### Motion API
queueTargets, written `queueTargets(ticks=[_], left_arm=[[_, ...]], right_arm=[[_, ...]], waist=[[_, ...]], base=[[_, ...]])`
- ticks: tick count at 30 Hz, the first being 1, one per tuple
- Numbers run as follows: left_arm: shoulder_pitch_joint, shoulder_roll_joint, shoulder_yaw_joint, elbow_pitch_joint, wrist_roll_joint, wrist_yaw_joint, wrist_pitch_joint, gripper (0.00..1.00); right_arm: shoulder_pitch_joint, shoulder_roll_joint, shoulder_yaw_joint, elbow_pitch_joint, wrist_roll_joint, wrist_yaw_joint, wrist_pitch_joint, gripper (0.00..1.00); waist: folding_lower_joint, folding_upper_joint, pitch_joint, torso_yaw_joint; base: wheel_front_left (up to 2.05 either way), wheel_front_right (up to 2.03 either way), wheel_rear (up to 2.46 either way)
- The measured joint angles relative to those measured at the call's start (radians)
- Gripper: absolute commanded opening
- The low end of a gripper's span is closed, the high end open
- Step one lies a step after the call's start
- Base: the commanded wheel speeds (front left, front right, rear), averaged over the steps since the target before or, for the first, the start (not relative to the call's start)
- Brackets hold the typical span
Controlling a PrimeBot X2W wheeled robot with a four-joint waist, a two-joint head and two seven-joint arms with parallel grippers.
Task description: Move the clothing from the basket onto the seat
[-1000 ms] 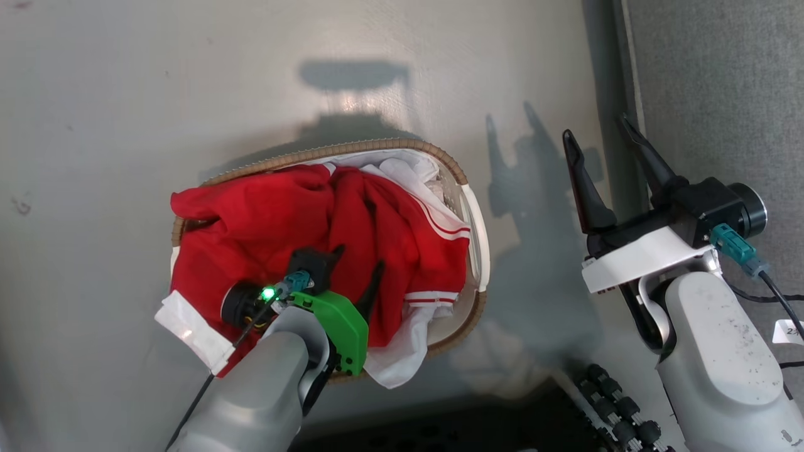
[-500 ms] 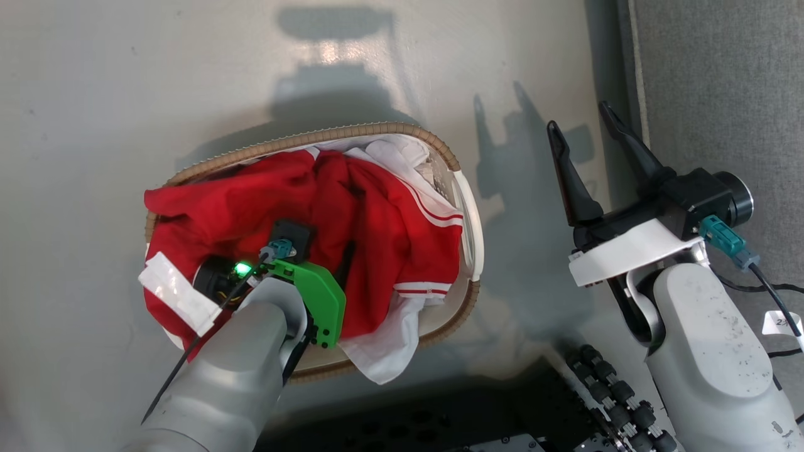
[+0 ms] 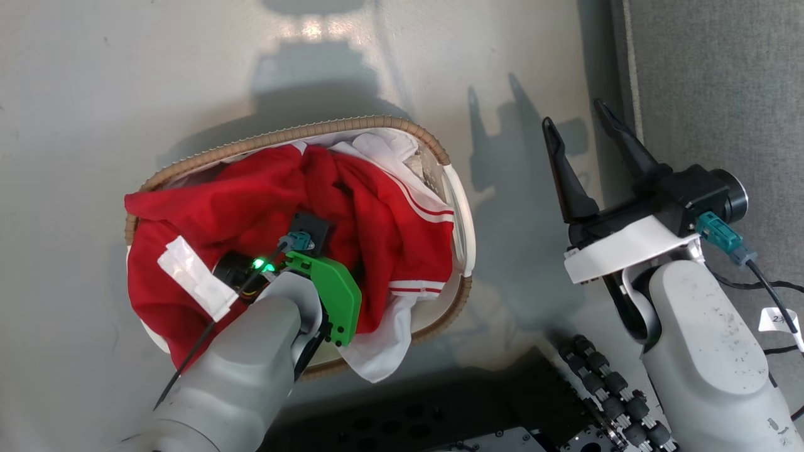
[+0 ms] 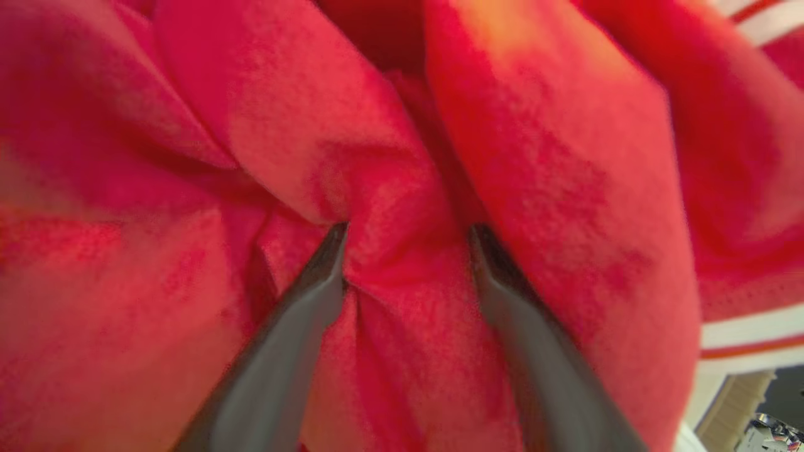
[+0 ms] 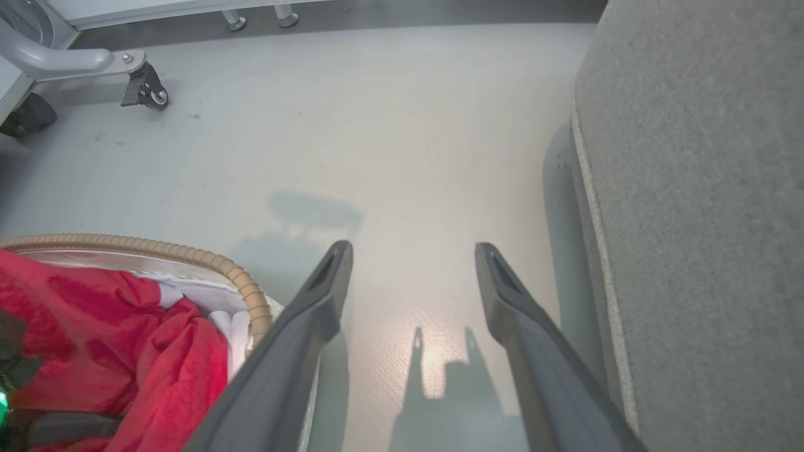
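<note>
Two arms reach over a pale floor (image 3: 125,75) in the head view. The basket (image 3: 301,132), rimmed in brown weave, sits toward 9 o'clock and is heaped with red clothing (image 3: 251,201). A white, stripe-hemmed panel spills over the basket's rim at its 5 o'clock. The left gripper (image 4: 408,232) points down into the middle of the heap. Its wrist view shows both fingers spread, tips pushed into red cloth, with a raised fold between them. The right gripper (image 3: 575,116) hovers at 3 o'clock over bare floor, between basket and seat, fingers spread wide and holding nothing. The grey seat (image 3: 722,81) fills the edge from 1 to 3 o'clock. All the clothing in view lies in the basket.
</note>
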Motion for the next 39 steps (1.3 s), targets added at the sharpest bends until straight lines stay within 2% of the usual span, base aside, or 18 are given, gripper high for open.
queueTargets(ticks=[9, 22, 28, 39], left_arm=[[0.015, 0.010, -0.043, -0.001, -0.083, 0.000, -0.036, 0.00], [0.114, 0.019, -0.071, -0.042, -0.144, 0.000, -0.083, 0.00], [0.168, 0.034, 0.002, -0.100, -0.109, 0.000, -0.083, 0.00], [0.302, 0.038, 0.153, -0.204, 0.036, 0.000, -0.084, 0.00]], right_arm=[[-0.001, 0.016, 0.007, 0.035, 0.012, 0.000, 0.000, 1.00], [0.058, 0.011, -0.011, 0.092, 0.026, 0.000, 0.000, 1.00], [0.104, 0.011, -0.016, 0.108, 0.028, 0.000, 0.000, 1.00], [0.184, -0.002, -0.027, 0.128, 0.034, 0.000, 0.000, 1.00]], waist=[[0.0000, 0.0000, -0.072, -0.006], [-0.0001, 0.0000, -0.283, 0.004], [-0.0001, 0.0000, -0.400, 0.018], [-0.0001, 0.0000, -0.580, 0.051]], base=[[0.00, 0.00, 0.00], [0.00, 0.00, 0.00], [0.00, 0.00, 0.00], [0.00, 0.00, 0.00]])
